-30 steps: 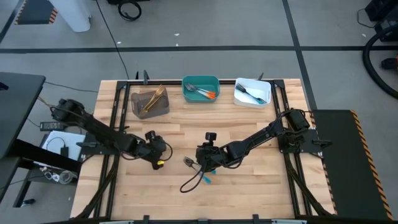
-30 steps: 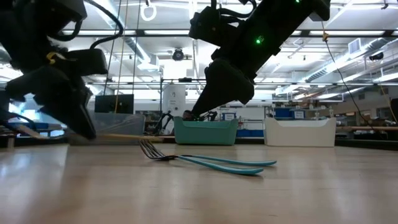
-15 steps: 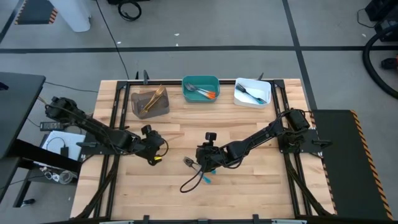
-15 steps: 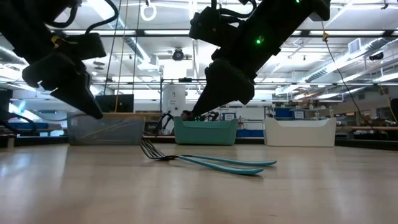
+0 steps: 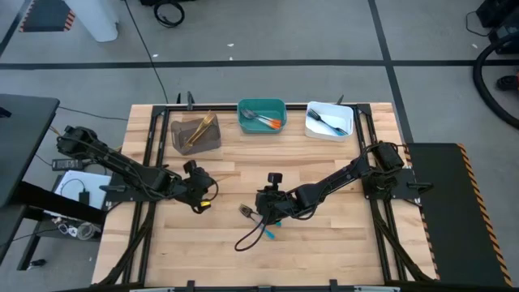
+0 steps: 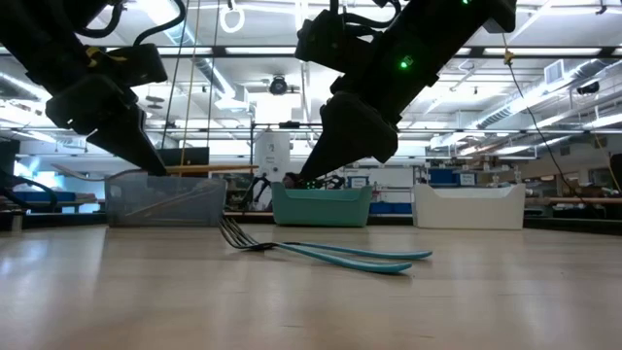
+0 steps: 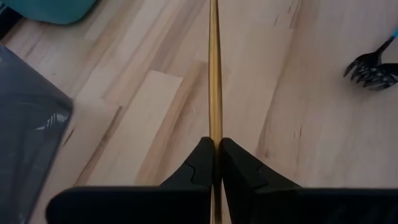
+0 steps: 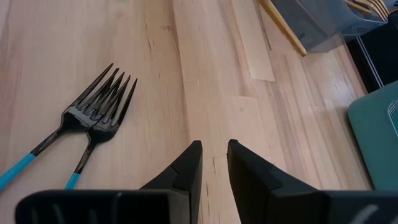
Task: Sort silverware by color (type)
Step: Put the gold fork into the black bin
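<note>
A workshop hall with ceiling lights and shelving runs behind the wooden table, where a grey bin, teal bin and white bin stand along the far edge.

The left gripper is clamped tight on a gold piece, a thin straight shaft running out ahead between the jaws, lifted off the wood with the grey bin just off to one side ahead. Which end is held I cannot tell.

The right gripper hangs low with its jaws slightly apart and nothing between them. Ahead of them and off to one side lie two dark forks with blue handles, heads overlapping.

These look light, stiff and slick, lying flat on the wood. I'd pinch a fork across its narrow handle, near the neck, so it won't swing.
</note>
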Controlling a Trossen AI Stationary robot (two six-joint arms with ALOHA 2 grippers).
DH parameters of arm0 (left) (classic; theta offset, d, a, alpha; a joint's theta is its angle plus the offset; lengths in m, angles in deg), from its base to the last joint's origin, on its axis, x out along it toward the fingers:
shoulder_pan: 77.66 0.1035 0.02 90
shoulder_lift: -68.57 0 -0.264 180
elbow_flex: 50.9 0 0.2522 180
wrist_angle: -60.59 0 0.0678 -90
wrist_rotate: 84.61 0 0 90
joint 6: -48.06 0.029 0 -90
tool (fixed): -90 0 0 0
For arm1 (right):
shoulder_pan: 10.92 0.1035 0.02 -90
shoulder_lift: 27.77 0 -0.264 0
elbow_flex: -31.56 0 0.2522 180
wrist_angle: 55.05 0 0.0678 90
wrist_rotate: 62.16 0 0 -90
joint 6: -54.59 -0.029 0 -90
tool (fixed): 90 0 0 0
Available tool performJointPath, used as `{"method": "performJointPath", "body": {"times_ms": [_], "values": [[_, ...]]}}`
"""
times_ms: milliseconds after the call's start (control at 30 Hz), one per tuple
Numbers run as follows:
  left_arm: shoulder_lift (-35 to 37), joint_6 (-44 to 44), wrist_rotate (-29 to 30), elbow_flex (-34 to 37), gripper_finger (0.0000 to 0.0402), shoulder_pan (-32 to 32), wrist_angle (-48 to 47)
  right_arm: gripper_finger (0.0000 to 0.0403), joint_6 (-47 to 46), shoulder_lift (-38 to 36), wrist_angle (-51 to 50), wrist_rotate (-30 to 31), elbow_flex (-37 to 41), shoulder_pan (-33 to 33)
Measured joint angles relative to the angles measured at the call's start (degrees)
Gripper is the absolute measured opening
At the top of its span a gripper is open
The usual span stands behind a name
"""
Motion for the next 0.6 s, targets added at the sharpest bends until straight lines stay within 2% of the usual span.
{"method": "performJointPath", "body": {"times_ms": [300, 600], "values": [[1.12, 2.37, 0.81, -0.07, 0.0024, 0.00, 0.25, 0.0083, 0.56, 0.00, 0.02, -0.02, 0.00, 0.02], [1.46, 11.00, 2.89, -1.77, 0.0024, 0.24, 1.07, 0.0083, 4.63, 0.00, 0.34, -1.21, -0.01, -0.07]]}}
